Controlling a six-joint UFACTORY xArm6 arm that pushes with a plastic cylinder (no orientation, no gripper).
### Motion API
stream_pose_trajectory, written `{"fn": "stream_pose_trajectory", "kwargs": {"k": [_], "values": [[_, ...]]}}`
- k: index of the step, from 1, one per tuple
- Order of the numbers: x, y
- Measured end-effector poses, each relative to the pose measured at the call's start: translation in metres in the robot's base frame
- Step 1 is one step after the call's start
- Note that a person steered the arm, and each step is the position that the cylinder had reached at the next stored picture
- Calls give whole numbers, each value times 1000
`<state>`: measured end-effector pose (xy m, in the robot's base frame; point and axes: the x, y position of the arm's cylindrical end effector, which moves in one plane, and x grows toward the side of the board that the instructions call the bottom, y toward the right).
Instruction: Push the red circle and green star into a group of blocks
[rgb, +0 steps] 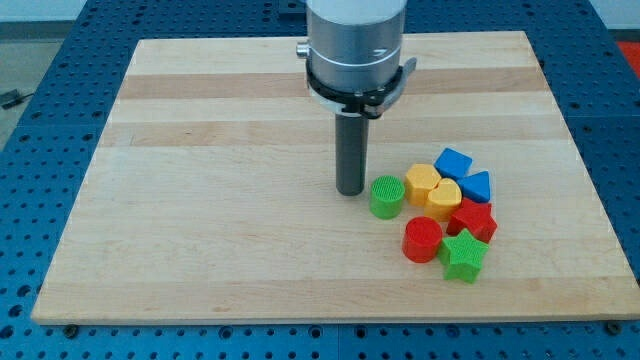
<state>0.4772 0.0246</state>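
Observation:
The red circle (422, 240) and the green star (464, 255) sit side by side at the lower edge of a cluster at the view's right. Touching them from above is a red star (473, 219). The cluster also holds a yellow heart (423, 182), a yellow block (444, 197), a blue cube (453, 163), a blue triangle (477, 185) and a green circle (387, 196). My tip (350, 191) stands on the board just left of the green circle, above and left of the red circle.
The wooden board (200, 200) lies on a blue perforated table (40, 70). The arm's grey body (357, 45) hangs over the board's top middle.

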Motion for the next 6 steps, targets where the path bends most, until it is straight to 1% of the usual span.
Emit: {"fn": "stream_pose_trajectory", "kwargs": {"k": [1, 2, 3, 4, 5, 6], "values": [[5, 18], [7, 24], [23, -7], [70, -15], [121, -6], [141, 11]]}}
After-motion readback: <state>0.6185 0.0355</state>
